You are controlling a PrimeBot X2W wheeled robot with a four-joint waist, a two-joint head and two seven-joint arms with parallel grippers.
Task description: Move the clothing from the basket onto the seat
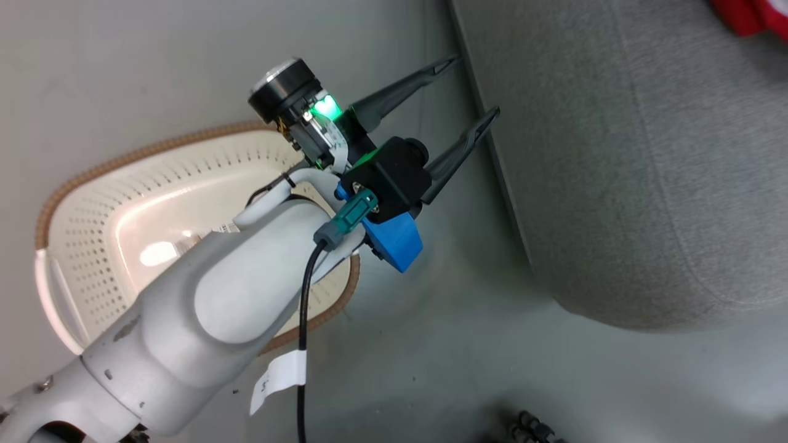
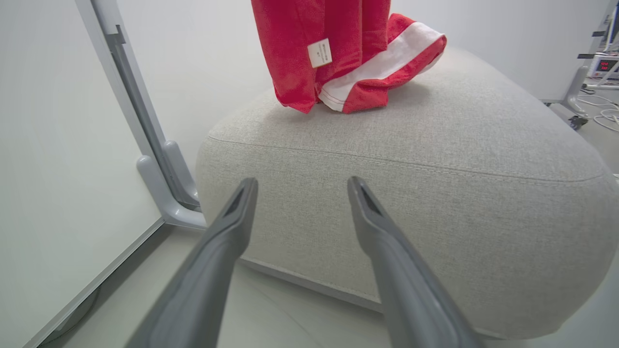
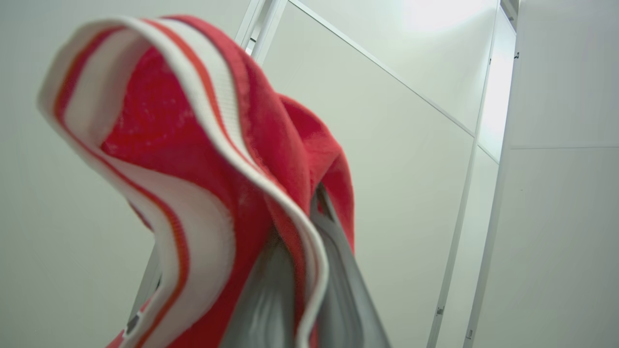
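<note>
- At the left of the head view, the basket (image 1: 123, 209) stands on the pale floor (image 1: 431, 344), its brown rim and perforated wall in sight and a stretch of its glossy bottom bare.
- Over the basket's right half reaches the left arm's white forearm (image 1: 246, 289), with a black cable (image 1: 303, 320) running down it.
- In the middle, the left end effector (image 1: 475, 85) points toward the seat's near-left edge. Its two dark fingers are spread wide apart with nothing between them. The left wrist view has the same tips (image 2: 302, 181) facing the seat's side wall, apart from it.
- To the right lies the seat (image 1: 646, 154), well apart from the basket, with a seam line below its rounded top (image 2: 411, 145).
- At the far right corner, the clothing (image 1: 748, 15) shows as a red patch on the seat. In the left wrist view it (image 2: 338, 48) hangs from above, its white-striped lower folds resting on the seat's top, a small white tag (image 2: 320, 52) on it.
- The right end effector (image 3: 307, 241) is clamped together on the clothing (image 3: 193, 169), red fabric with striped trim draped over its fingers.
</note>
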